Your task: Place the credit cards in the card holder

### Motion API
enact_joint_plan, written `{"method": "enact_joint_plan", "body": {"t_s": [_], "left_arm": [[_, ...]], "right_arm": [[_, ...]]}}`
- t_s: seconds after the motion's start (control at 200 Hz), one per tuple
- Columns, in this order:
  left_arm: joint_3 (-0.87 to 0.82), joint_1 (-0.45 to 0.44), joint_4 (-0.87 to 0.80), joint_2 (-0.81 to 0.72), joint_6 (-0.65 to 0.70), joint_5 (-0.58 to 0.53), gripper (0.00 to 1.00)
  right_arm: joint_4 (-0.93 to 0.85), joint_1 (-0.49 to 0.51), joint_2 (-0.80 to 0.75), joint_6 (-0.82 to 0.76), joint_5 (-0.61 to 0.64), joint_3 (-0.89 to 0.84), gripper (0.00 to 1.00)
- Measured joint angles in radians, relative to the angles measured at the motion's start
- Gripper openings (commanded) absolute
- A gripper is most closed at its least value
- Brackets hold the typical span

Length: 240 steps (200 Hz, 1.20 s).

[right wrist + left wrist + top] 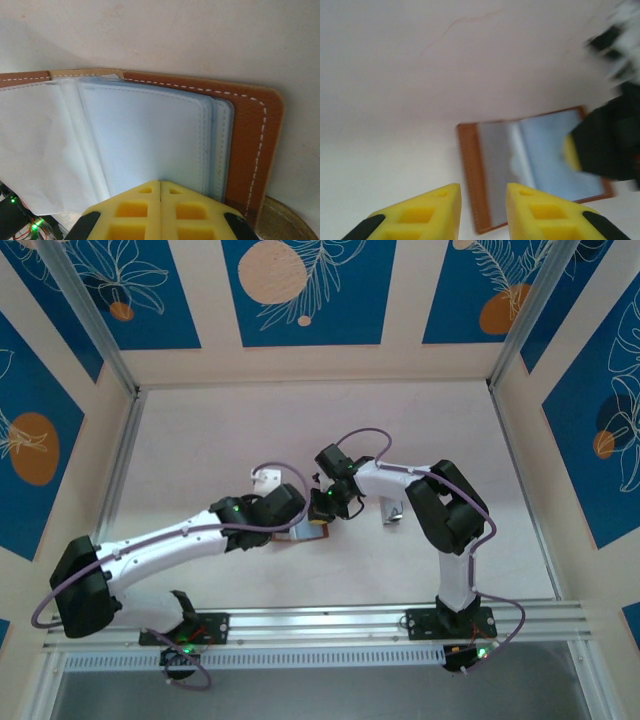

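Observation:
The card holder (492,175) lies open on the table, with a reddish-brown cover and clear greyish sleeves (145,135) inside. From above it is a small patch (312,530) between the two wrists. My right gripper (160,182) is shut, and its joined yellow tips rest on the right-hand sleeve. A yellow fingertip (571,151) of it presses that page. My left gripper (483,192) hovers open just before the holder's near left edge, with nothing between its fingers. I cannot make out the credit cards for certain. A small silvery-grey piece (393,511) lies beside the right forearm.
The pale table (200,440) is walled by blue-and-cream panels at the back and sides. A metal rail (330,625) with both arm bases runs along the near edge. The two arms crowd together at the table's middle.

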Motion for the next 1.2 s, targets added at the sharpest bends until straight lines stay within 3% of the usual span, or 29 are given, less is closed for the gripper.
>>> {"method": "enact_joint_plan", "body": {"t_s": [0.155, 0.325, 0.495, 0.755, 1.2], "left_arm": [[0.087, 0.023, 0.049, 0.114, 0.058, 0.091, 0.2], [0.019, 0.09, 0.114, 0.228, 0.068, 0.205, 0.19], [-0.019, 0.103, 0.154, 0.283, 0.092, 0.272, 0.19], [-0.019, 0.104, 0.223, 0.336, 0.129, 0.308, 0.19], [-0.038, 0.11, 0.259, 0.39, 0.134, 0.307, 0.16]], "right_arm": [[0.0, 0.0, 0.0, 0.0, 0.003, 0.0, 0.01], [0.0, -0.002, 0.0, 0.001, 0.014, 0.0, 0.0], [0.021, -0.01, -0.024, 0.013, 0.031, -0.035, 0.0], [0.026, -0.047, -0.121, 0.039, 0.104, -0.142, 0.0], [-0.023, -0.048, -0.129, 0.031, 0.155, -0.125, 0.0]]}}
